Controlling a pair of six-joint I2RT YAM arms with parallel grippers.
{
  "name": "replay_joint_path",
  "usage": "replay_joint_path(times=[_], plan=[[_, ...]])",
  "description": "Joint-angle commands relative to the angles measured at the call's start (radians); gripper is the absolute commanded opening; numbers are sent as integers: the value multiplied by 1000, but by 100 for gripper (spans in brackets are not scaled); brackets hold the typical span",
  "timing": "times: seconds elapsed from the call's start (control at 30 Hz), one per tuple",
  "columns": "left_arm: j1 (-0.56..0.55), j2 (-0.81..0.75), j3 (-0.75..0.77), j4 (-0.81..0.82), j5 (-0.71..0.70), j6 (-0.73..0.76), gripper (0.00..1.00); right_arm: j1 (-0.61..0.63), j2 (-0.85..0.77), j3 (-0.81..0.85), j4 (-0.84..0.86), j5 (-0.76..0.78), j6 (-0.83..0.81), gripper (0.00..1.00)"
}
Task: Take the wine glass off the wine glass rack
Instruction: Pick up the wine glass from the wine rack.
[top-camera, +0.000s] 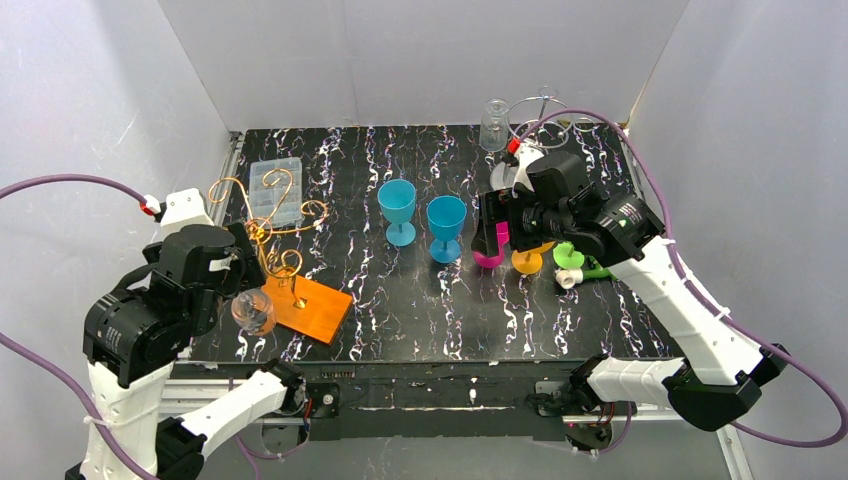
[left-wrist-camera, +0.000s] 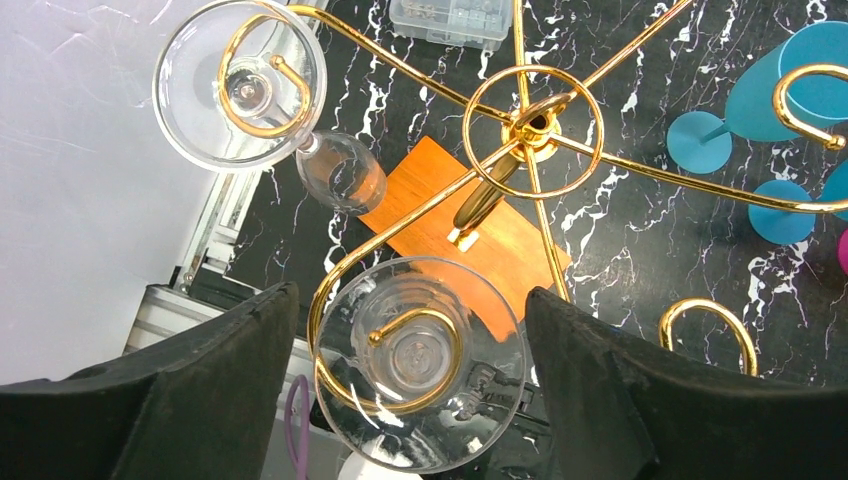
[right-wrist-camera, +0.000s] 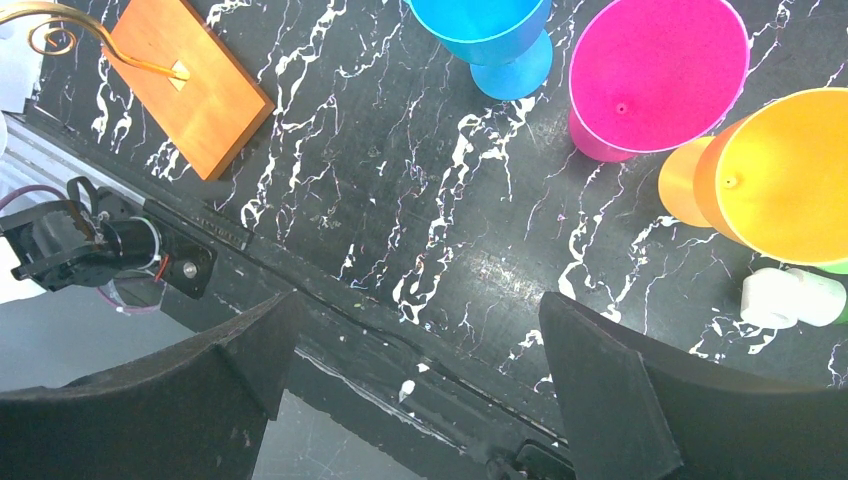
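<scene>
Clear wine glass (left-wrist-camera: 415, 365) hangs on gold rack (left-wrist-camera: 530, 125) hook between spread left gripper (left-wrist-camera: 410, 300), not yet pinched. An off-centre squeeze could chip the foot or tip the rack. Right gripper (right-wrist-camera: 415, 310) is spread, idle.

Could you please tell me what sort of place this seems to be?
Probably a robotics lab cell: white walls box in a black marbled table, with coloured goblets and a gold rack as props.

Glossy gold metal rack (left-wrist-camera: 530, 125), clear wine glass (left-wrist-camera: 415, 365), wooden base (left-wrist-camera: 500, 240)
</scene>
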Motion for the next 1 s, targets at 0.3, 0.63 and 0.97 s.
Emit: replay_joint_path(times=[0.3,0.63,0.97], plan=[[3,-6,48,-193,0,10,60,7,15,54,20,2,-18,98],[4,0,99,-194,6,28,54,7,15,52,17,6,-18,99],[9,-20,58,-195,-49,24,51,7,10,42,20,4,-19,98]])
